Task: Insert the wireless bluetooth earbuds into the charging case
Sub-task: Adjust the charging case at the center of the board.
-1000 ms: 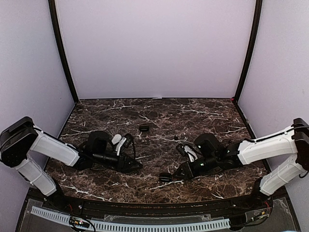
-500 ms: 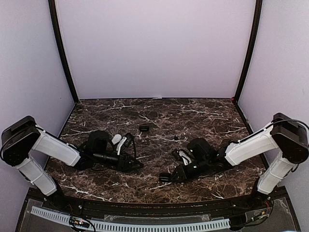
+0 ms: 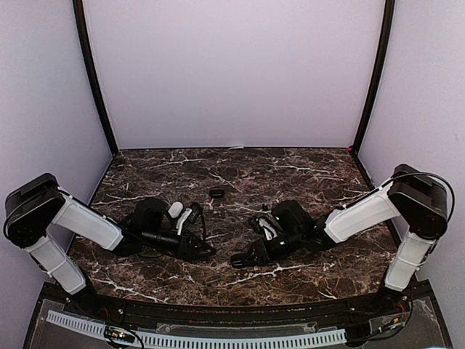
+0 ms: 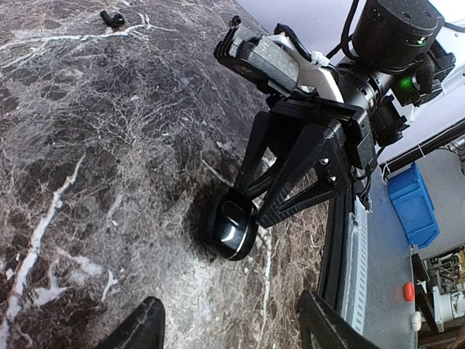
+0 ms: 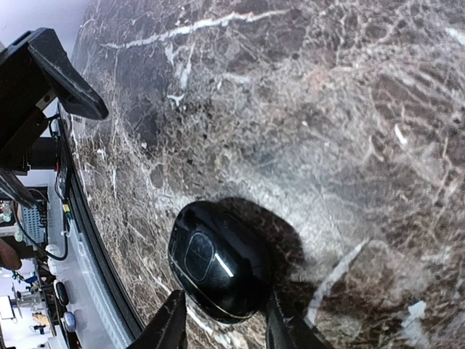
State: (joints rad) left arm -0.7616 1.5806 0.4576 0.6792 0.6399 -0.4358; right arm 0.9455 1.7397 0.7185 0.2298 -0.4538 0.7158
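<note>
Your right gripper (image 5: 224,323) sits narrow around the black case (image 5: 218,262), a finger against each side, the case resting on the table (image 5: 327,109). The left wrist view and the top external view show a black earbud (image 4: 111,17) lying loose on the table, well apart from the case. Your left gripper (image 4: 232,331) stands wide open, facing the case from nearby.

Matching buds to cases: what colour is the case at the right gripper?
Glossy black charging case; the right wrist view shows it best.
</note>
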